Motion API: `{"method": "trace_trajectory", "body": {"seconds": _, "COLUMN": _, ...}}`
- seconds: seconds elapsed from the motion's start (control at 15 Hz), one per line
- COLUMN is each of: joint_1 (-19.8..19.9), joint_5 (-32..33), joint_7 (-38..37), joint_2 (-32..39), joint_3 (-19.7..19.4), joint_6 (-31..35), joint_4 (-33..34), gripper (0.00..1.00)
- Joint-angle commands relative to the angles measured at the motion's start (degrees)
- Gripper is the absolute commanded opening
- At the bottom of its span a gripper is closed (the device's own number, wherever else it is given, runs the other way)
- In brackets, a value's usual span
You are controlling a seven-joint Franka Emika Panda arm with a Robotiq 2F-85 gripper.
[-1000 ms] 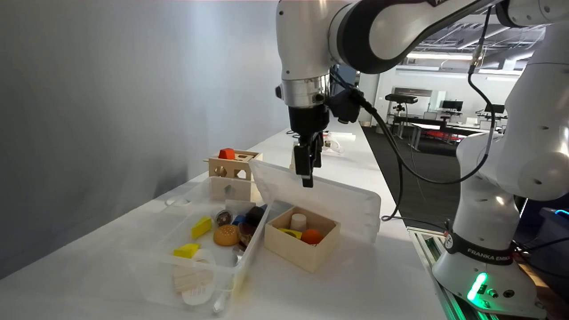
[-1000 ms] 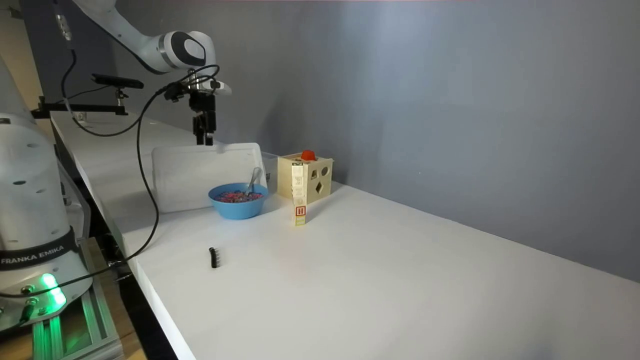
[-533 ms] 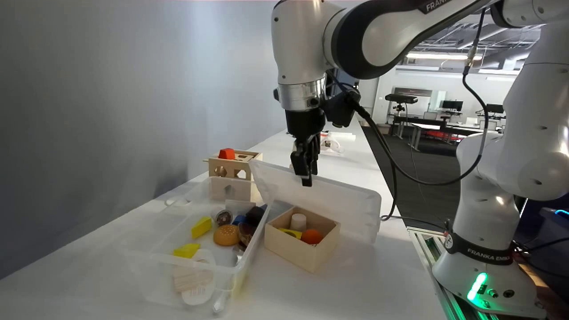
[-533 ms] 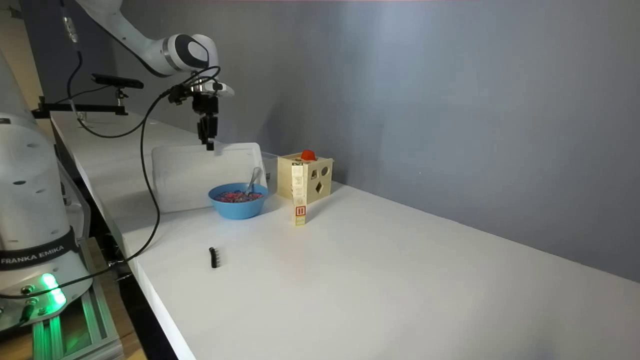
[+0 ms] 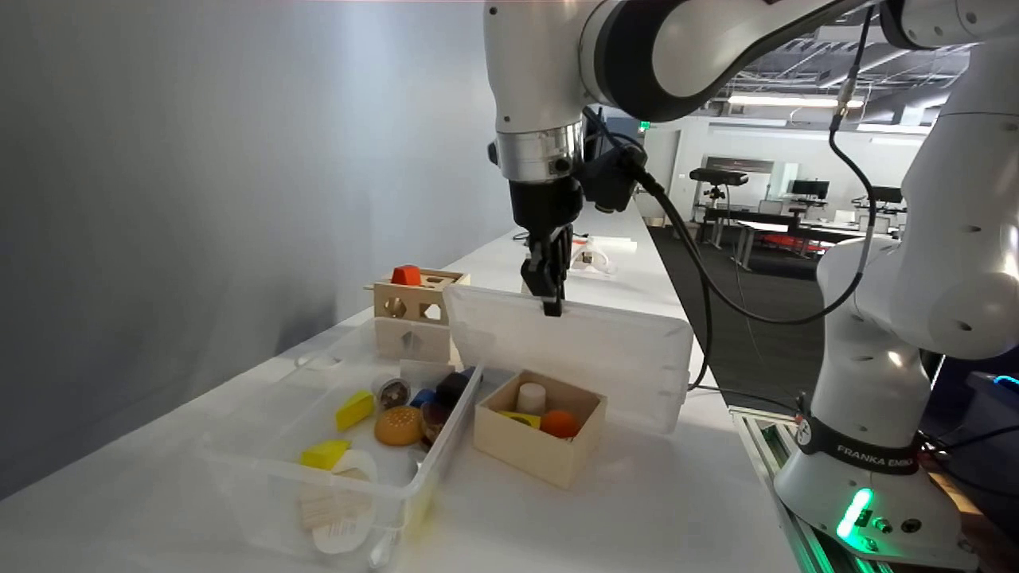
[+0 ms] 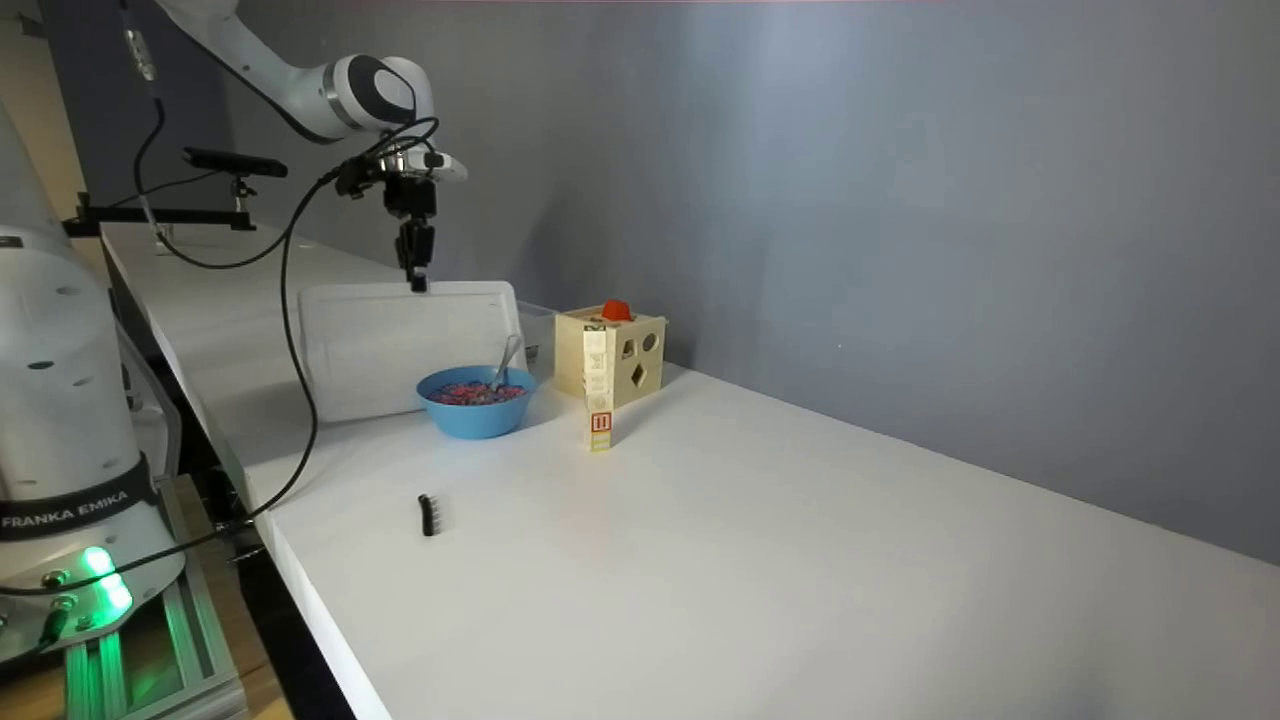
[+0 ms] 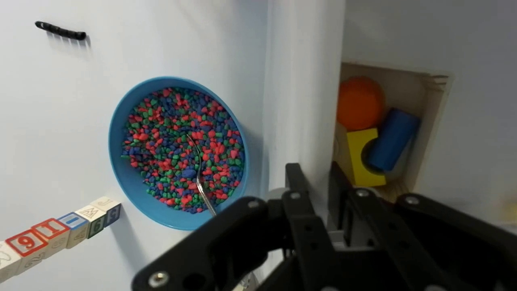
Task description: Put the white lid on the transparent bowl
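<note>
The white lid (image 5: 637, 370) stands on its long side, nearly upright, behind a small wooden box. My gripper (image 5: 552, 306) comes down from above onto its upper edge, about mid-length. In the wrist view the lid's pale rim (image 7: 303, 101) runs between the two fingers, and the gripper (image 7: 314, 171) is shut on it. Beside the lid lies the transparent bowl (image 5: 442, 458), a long clear tub holding toy food, yellow pieces and a spoon. In an exterior view the lid (image 6: 400, 340) hides most of that tub.
An open wooden box (image 5: 533, 450) with blocks stands between tub and lid. Close to the lid's far face is a blue dish (image 6: 477, 408) of coloured bits with a spoon. A wooden shape cube (image 6: 635, 355), a row of letter blocks (image 6: 598, 390) and a black clip (image 6: 428, 515) are nearby.
My gripper lowered, closed on the lid's top edge, then rose slightly. The lid has come a little more upright and higher. The tub has shifted slightly away from the lid.
</note>
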State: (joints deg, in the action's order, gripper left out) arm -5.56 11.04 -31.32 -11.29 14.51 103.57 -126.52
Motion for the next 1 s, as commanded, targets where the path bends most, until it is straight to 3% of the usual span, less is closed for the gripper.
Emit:
{"method": "trace_trajectory", "body": {"seconds": 0.0, "joint_1": -1.08, "joint_5": 1.67, "joint_7": -0.80, "joint_2": -2.15, "joint_3": 0.41, "joint_6": -7.68, "joint_4": 2.22, "gripper": 0.04}}
{"method": "trace_trajectory", "body": {"seconds": 0.4, "joint_1": -1.66, "joint_5": 8.58, "joint_7": -5.26, "joint_2": -6.95, "joint_3": 3.10, "joint_6": -17.88, "joint_4": 4.88, "gripper": 0.04}}
{"method": "trace_trajectory", "body": {"seconds": 0.53, "joint_1": -1.97, "joint_5": 12.80, "joint_7": -5.05, "joint_2": -8.68, "joint_3": 3.88, "joint_6": -17.93, "joint_4": 5.31, "gripper": 0.04}}
{"method": "trace_trajectory", "body": {"seconds": 0.93, "joint_1": -4.37, "joint_5": 24.41, "joint_7": 4.57, "joint_2": -11.21, "joint_3": 5.31, "joint_6": -13.93, "joint_4": 6.52, "gripper": 0.04}}
